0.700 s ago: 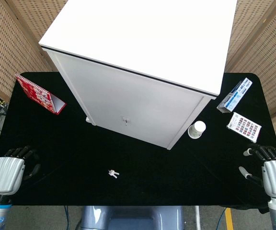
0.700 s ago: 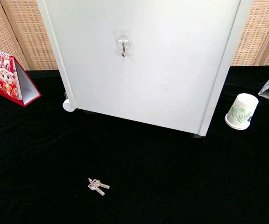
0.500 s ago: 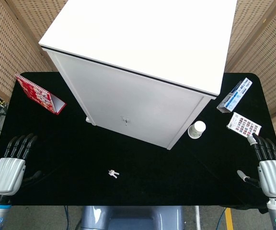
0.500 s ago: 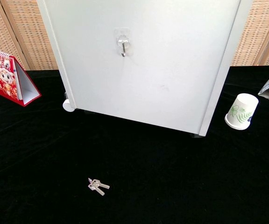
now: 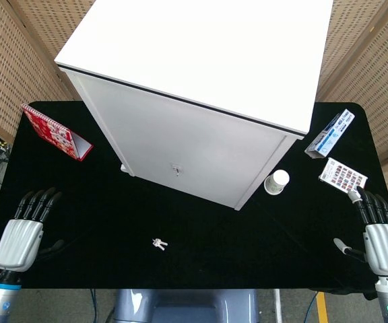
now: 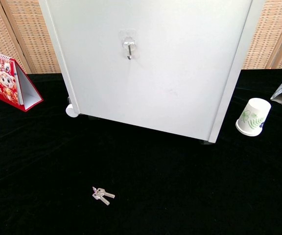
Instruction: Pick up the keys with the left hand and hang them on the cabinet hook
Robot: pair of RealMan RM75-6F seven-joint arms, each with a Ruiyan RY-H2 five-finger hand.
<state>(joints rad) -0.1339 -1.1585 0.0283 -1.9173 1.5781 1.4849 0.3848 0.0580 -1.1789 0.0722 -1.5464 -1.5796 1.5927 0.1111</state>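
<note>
Fingers: on my left hand (image 5: 24, 232) they lie straight and slightly spread, pointing toward the cabinet, with nothing in them; my right hand (image 5: 378, 232) lies the same way, empty, thumb out to the side.
Keys: the keys (image 5: 159, 243) lie flat on the black table (image 5: 201, 235), in front of the cabinet and well apart from both my hands, roughly between them.
Hook: the hook (image 6: 129, 49) sits low on the white cabinet (image 6: 170, 63) front, bare.
Head view only: both my hands show here, at the near corners of the table; the cabinet's top is seen from above, and the hook (image 5: 176, 168) is just a small speck on the door.
Chest view only: neither hand shows here, but the hook and its clear mounting pad are plain, and the keys (image 6: 102, 195) read as a small bunch on a ring.
Around: red desk calendar (image 6: 6, 81) stands to the left, a paper cup (image 6: 252, 116) stands upside down by the cabinet's right corner, and a blue-and-white box (image 5: 330, 132) and a printed card (image 5: 343, 177) are near my right hand.
Since earlier: my fingers on both hands were curled in and have straightened; my left hand has moved slightly toward the keys. Keys and cabinet have not moved.
</note>
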